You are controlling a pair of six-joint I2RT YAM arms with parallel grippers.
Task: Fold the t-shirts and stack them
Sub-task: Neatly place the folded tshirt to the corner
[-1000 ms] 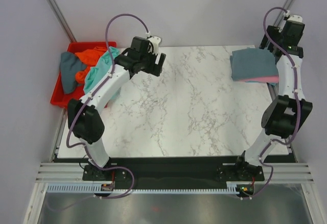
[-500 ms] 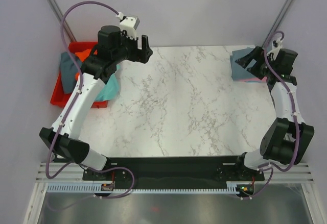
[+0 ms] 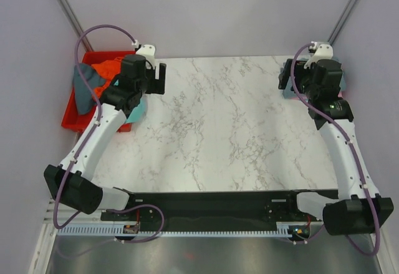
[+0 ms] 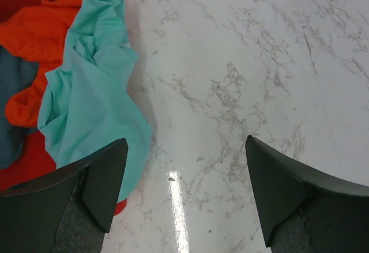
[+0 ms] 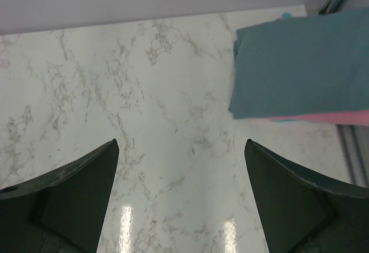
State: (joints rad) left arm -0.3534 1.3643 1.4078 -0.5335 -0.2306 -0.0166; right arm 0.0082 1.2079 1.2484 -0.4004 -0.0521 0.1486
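Left wrist: teal t-shirt (image 4: 86,103) just left of wide left pincer (image 4: 185,143); right pincer (image 5: 180,146) wide.

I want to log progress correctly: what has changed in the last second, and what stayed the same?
The left gripper pulled back left toward the red bin, open over the teal shirt. The right gripper swung left from the far corner, open beside the folded stack. Nothing was grasped or released. The stack and the bin's contents stayed.

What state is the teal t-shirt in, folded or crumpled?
Crumpled. The teal t-shirt lies bunched with loose wrinkles, hanging over the edge of the red bin onto the table.
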